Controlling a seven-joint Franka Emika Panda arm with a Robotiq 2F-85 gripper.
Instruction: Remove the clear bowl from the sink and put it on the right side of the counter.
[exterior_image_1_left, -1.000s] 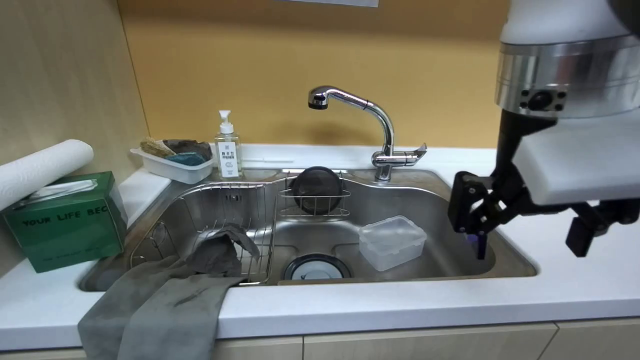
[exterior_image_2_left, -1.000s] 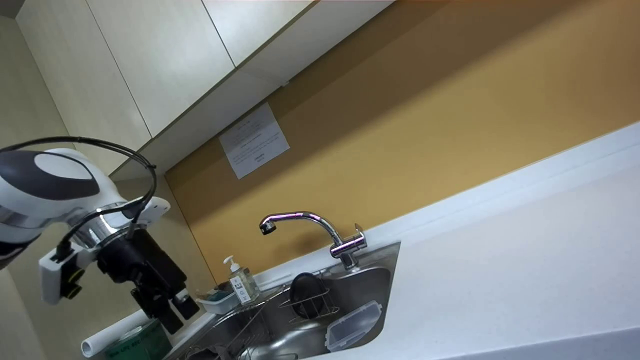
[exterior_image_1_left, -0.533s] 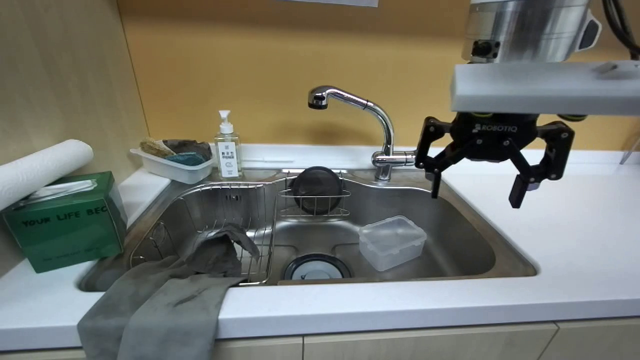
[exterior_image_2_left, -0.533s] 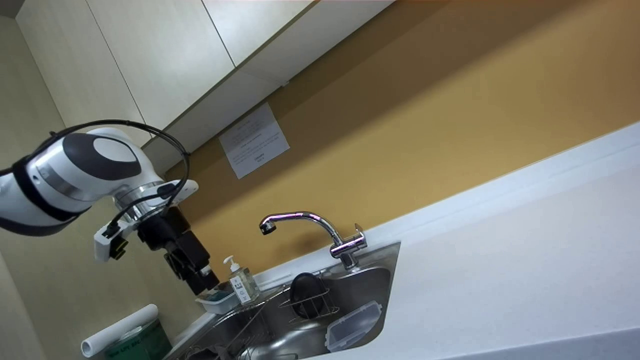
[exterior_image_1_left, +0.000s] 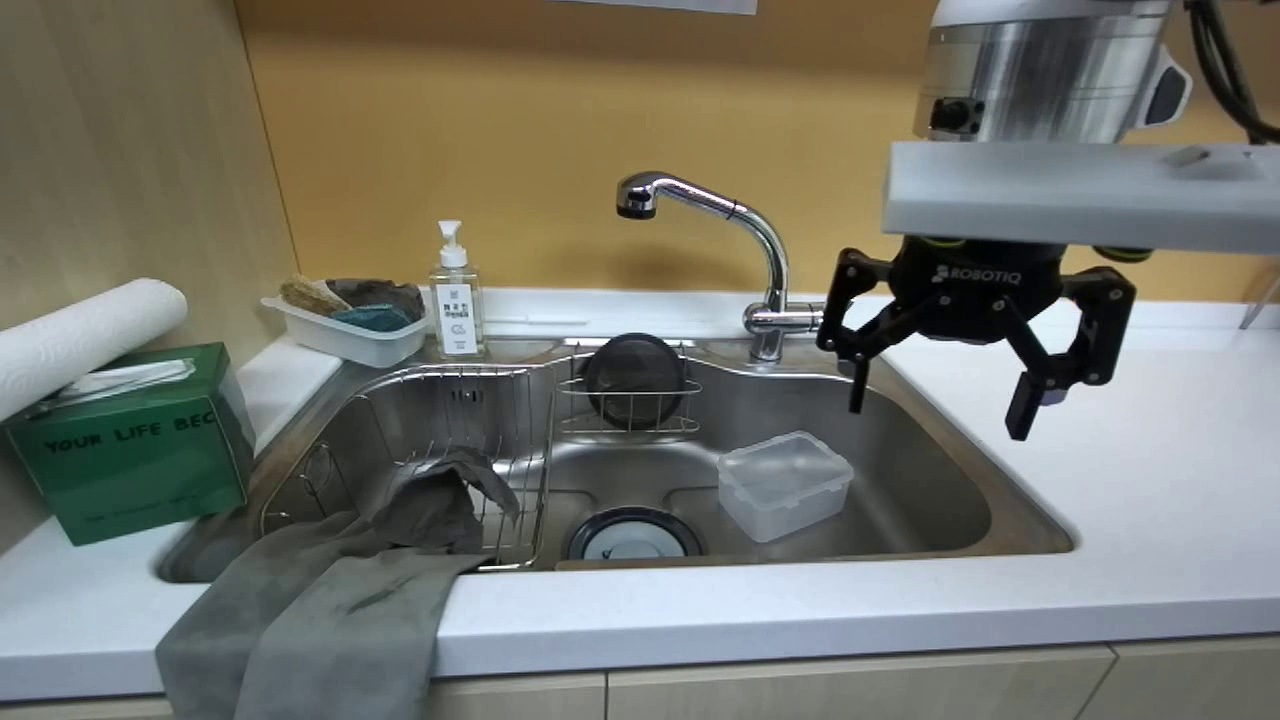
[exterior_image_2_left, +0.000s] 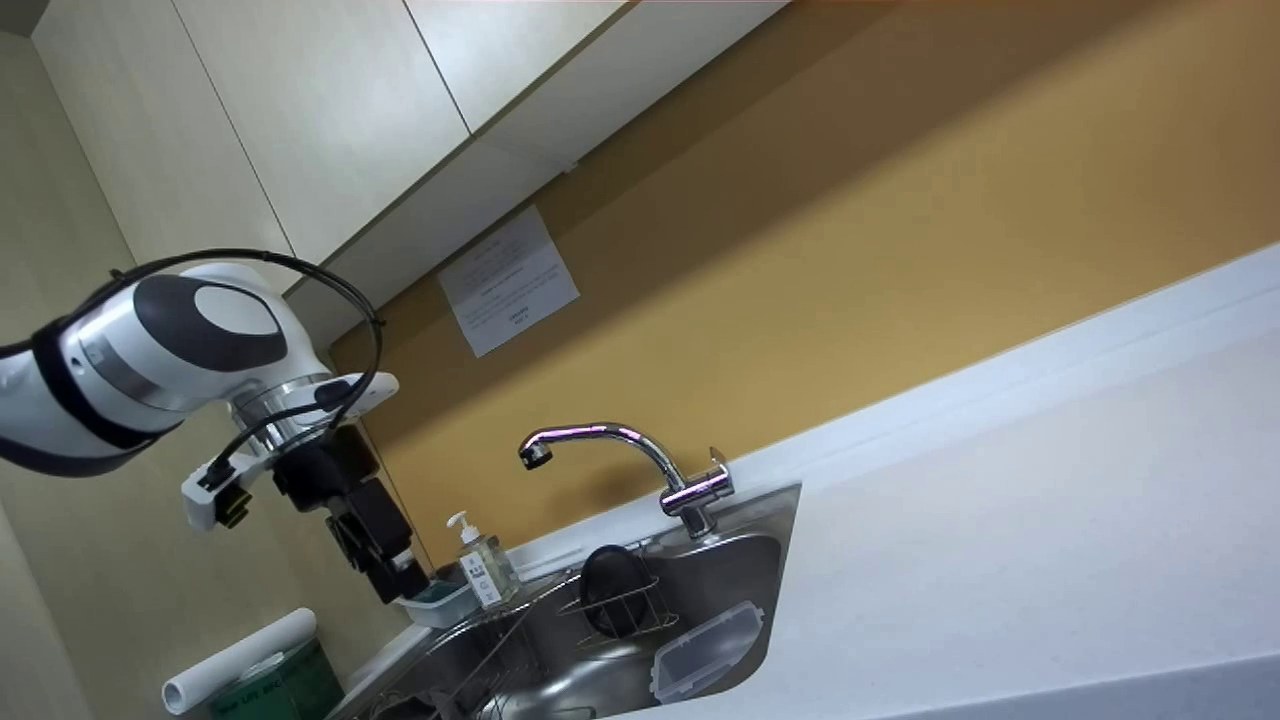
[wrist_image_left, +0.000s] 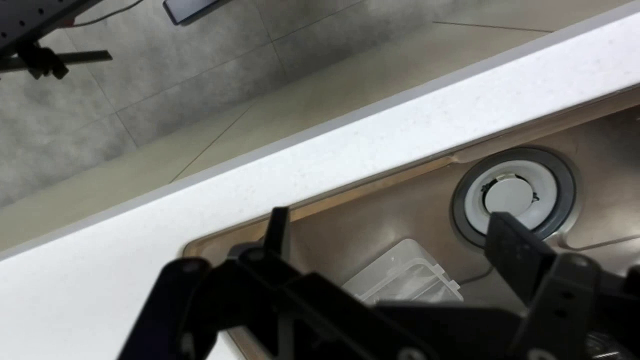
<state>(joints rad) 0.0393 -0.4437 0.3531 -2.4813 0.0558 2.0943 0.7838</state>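
The clear bowl (exterior_image_1_left: 785, 488) is a squarish transparent container standing in the right part of the steel sink (exterior_image_1_left: 920, 505). It also shows in an exterior view (exterior_image_2_left: 708, 655) and in the wrist view (wrist_image_left: 400, 277), where the gripper body hides its lower part. My gripper (exterior_image_1_left: 938, 415) is open and empty. It hangs above the sink's right side, higher than the bowl and right of it, not touching it. In the wrist view the fingers (wrist_image_left: 389, 225) are wide apart, with the bowl showing between and below them. The white counter (exterior_image_1_left: 1170, 500) extends right of the sink.
The chrome faucet (exterior_image_1_left: 765, 240) stands behind the sink, close to the gripper's left finger in that view. A black round strainer (exterior_image_1_left: 635, 380) sits in a wire rack. Grey cloths (exterior_image_1_left: 340, 600), a soap bottle (exterior_image_1_left: 455, 300), a pale tray (exterior_image_1_left: 350, 335) and a green box (exterior_image_1_left: 130, 440) lie left.
My gripper has moved left and back from near the front right, rose, straightened to point down, then sank slightly. It stays open. The bowl has not moved.
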